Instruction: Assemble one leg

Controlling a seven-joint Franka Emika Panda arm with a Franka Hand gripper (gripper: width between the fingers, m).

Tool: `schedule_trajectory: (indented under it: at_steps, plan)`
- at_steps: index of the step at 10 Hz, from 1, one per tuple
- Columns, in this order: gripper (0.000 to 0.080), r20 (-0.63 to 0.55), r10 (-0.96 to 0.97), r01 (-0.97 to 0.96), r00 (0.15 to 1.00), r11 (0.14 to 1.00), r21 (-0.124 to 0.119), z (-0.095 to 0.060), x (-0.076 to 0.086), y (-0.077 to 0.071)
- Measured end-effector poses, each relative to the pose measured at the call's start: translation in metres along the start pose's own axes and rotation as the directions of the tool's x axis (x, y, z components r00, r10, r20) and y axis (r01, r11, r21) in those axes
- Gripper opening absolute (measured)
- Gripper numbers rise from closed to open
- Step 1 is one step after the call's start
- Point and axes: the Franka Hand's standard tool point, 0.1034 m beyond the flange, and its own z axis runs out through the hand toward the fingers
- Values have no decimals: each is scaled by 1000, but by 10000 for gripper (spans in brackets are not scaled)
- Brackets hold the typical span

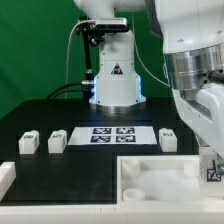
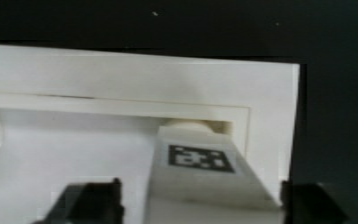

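Counting in the exterior view: 1 arm, 1 gripper point(image 1: 211, 160), 1 marker board point(image 1: 112, 135), 1 white tray point(image 1: 150, 178), and 3 spare legs point(image 1: 29, 143) point(image 1: 57, 141) point(image 1: 168, 139). The spare legs stand on the black table point(image 1: 60, 115), 2 to the exterior view's left of the marker board and 1 to its right. Another tag shows under the gripper at the tray's right edge. The leg point(image 1: 212, 172) carrying it is partly hidden. Jaw state unreadable from here.

Wrist view: 1 leg point(image 2: 197, 160), 2 fingers point(image 2: 91, 200), 1 corner of the white tray point(image 2: 87, 90). Leg lies between the fingers, tag facing the camera, far end at the round corner socket point(image 2: 190, 125). A gap shows only on the left side of the leg. Jaws spread wide.
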Motion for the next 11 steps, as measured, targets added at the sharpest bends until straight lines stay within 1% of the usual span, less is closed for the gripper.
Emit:
schedule_trajectory:
  at_steps: [1, 2, 4, 6, 7, 8, 9, 10, 11]
  plan:
    - [579, 4, -203, 203, 979, 979, -12, 3, 1, 0]
    - [635, 9, -358, 358, 934, 934, -14, 4, -2, 0]
    - [647, 11, -519, 519, 855, 854, -12, 4, -1, -1]
    - [649, 12, -699, 699, 715, 715, -10, 4, 0, -1]
    - [649, 31, -840, 840, 542, 540, -51, 0, 0, 0]
    - [649, 44, -933, 932, 358, 354, -81, -6, 1, -4]
    - [649, 45, -985, 983, 168, 164, -80, -6, 5, -6]
    - [649, 43, -991, 990, 123, 120, -77, -4, 8, -6]
    - [649, 38, -982, 981, 182, 179, -79, -4, 7, -6]
